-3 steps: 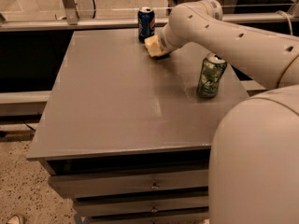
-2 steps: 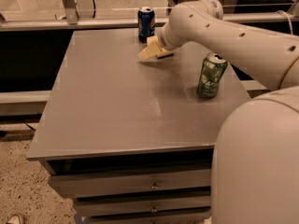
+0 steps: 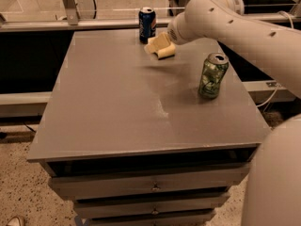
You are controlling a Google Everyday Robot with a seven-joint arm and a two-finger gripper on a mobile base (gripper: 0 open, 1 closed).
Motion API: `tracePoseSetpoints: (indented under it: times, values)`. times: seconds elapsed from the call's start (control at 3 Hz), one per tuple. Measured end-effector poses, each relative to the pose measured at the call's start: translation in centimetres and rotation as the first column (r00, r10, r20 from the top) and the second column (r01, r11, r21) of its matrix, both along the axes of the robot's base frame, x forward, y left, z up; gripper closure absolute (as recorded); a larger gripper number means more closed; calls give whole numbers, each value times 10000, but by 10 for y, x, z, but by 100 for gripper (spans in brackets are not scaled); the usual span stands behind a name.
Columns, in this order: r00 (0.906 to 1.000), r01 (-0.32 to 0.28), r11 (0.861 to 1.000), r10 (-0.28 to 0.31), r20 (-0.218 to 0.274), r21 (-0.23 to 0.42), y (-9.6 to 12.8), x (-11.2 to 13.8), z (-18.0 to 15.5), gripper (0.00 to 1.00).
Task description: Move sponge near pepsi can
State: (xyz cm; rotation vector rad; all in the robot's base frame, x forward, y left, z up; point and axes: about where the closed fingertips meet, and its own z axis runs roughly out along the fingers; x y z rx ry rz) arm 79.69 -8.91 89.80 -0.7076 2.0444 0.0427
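While I watch from the one camera, the end effector (image 3: pixel 163 50) hangs over the far part of the bench (image 3: pixel 108 107), just to the right of the pepsi can (image 3: pixel 147 25) and a little nearer to me. It is open and not holding the sponge (image 3: pixel 154 44), a pale yellow block that lies to the left of the wrist, towards the can. Sponge and end effector are nearly the same colour, so I cannot pick out exactly where one ends and the other begins. A soft shadow lies on the bench below them, and the sponge is resting on the surface. It is close beside the pepsi can, but I see no contact between the two.

My white arm (image 3: pixel 230 20) comes in from the right edge and slopes down to the wrist. The pepsi can stands upright near the back edge of the bench. A green can (image 3: pixel 212 75) with a light pattern stands upright further right and nearer to me, well apart from the sponge. Below the bench top I can see drawer fronts (image 3: pixel 150 185).
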Motion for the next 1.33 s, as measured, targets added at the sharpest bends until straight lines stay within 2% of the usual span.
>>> tracePoseSetpoints:
  times: [0.33, 0.67, 1.0, 1.33]
  values:
    - [9965, -488, 9913, 401, 730, 1221, -16, -5, 28, 0]
    - [9866, -1047, 9598, 674, 1485, 2603, -45, -14, 61, 0]
    - [9739, -1362, 9484, 752, 2143, 2862, -64, -30, 86, 0]
    - [9812, -693, 9486, 89, 1929, 3087, -76, -24, 66, 0]
